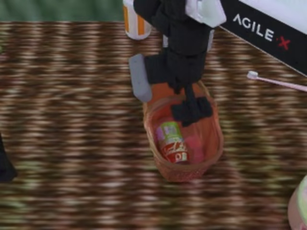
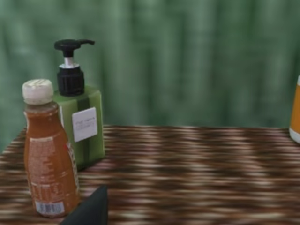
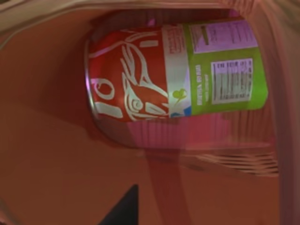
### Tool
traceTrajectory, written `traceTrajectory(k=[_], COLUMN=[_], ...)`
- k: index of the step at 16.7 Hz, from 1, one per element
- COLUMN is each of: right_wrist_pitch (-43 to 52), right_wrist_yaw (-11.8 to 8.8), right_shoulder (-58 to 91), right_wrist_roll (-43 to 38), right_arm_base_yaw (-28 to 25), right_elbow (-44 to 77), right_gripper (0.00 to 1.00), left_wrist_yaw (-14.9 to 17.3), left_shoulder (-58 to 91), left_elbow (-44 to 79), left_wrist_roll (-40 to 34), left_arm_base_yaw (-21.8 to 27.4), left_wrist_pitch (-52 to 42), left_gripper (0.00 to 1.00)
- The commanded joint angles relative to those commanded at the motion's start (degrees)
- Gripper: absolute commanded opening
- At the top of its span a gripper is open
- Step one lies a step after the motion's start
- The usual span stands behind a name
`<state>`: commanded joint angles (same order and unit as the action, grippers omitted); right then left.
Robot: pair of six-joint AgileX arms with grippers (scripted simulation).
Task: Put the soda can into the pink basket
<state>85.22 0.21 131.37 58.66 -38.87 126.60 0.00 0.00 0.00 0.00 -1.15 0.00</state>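
The soda can (image 1: 173, 143), red and lime green, lies on its side inside the pink basket (image 1: 184, 175) near the table's middle. The right wrist view shows the same soda can (image 3: 173, 75) resting on the basket's floor (image 3: 47, 154), free of any grip. My right gripper (image 1: 192, 111) hangs open just above the basket's far end, a short way from the can. Only one dark fingertip (image 3: 127, 206) shows in its wrist view. My left gripper (image 1: 5, 167) is parked at the table's left edge, open, with one fingertip (image 2: 91, 208) in its own view.
A white bottle with orange stripes (image 1: 136, 21) stands at the back. A pink toothbrush (image 1: 278, 82) lies at the right. An orange sauce bottle (image 2: 49, 150) and a green pump dispenser (image 2: 79, 122) stand near the left gripper.
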Motion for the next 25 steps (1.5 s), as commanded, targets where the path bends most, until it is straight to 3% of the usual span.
traceTrajectory(k=[8,25], right_wrist_pitch=[0.00,0.00], right_wrist_yaw=[0.00,0.00], right_shoulder=[0.00,0.00], right_wrist_roll=[0.00,0.00], right_arm_base_yaw=[0.00,0.00], right_elbow=[0.00,0.00], right_gripper=[0.02,0.00], left_wrist_yaw=[0.00,0.00], left_shoulder=[0.00,0.00], left_elbow=[0.00,0.00], left_wrist_roll=[0.00,0.00], left_arm_base_yaw=[0.00,0.00], left_wrist_pitch=[0.00,0.00], left_gripper=[1.00,1.00])
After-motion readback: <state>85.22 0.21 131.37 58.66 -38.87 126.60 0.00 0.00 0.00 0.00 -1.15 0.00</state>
